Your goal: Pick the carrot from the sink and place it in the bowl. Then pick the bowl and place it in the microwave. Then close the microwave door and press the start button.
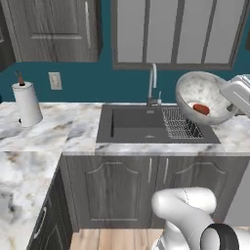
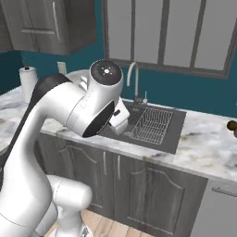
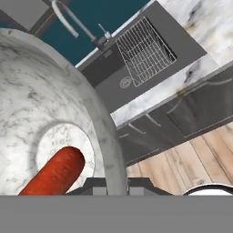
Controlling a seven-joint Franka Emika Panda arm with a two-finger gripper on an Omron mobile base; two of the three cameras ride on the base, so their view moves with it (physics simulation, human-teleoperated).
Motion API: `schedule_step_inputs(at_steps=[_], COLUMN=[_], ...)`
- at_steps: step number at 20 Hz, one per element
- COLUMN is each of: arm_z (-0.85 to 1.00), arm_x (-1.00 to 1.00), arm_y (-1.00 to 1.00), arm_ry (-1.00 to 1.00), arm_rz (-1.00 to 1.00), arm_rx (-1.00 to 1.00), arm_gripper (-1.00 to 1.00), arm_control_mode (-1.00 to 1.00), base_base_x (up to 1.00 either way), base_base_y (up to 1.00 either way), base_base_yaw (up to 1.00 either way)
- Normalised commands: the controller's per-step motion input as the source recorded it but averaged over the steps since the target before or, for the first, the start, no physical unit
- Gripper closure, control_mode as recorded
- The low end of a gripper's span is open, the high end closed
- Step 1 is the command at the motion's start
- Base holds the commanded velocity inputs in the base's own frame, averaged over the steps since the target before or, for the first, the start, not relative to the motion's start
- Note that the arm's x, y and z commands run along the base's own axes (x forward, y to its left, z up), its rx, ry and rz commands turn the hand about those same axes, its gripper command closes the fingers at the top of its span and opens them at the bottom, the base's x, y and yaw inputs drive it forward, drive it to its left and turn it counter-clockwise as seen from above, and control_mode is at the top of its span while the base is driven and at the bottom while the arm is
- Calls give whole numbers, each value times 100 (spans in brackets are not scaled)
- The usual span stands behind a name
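Observation:
The marbled white-grey bowl [image 1: 197, 90] hangs tilted in the air in front of the sink [image 1: 132, 125]. The orange-red carrot [image 1: 200, 108] lies inside it, and in the hand view the carrot [image 3: 53, 174] rests on the bowl's bottom. My gripper [image 1: 227, 101] is shut on the bowl's right rim; the hand view shows that rim [image 3: 109, 136] running down between the fingertips of the gripper [image 3: 117, 185]. The microwave and its door are out of view.
A curved silver faucet [image 1: 153, 83] stands behind the basin. A paper towel roll [image 1: 27, 103] stands on the marble counter at the left. Dark cabinet doors [image 1: 122, 188] are below the counter, with wood floor beneath. My arm's elbow [image 2: 99, 104] blocks much of the right base view.

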Motion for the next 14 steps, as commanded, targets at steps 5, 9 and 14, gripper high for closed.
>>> schedule_step_inputs(at_steps=[5, 9, 14], arm_z=[0, 0, 0], arm_x=[0, 0, 0], arm_y=[0, 0, 0], arm_ry=[0, 0, 0], arm_rz=[0, 0, 0], arm_rx=[0, 0, 0], arm_gripper=[100, 100, 100], arm_control_mode=[100, 100, 100], base_base_x=[-13, -13, -9], base_base_y=[-7, -2, 0], base_base_yaw=[52, 56, 59])
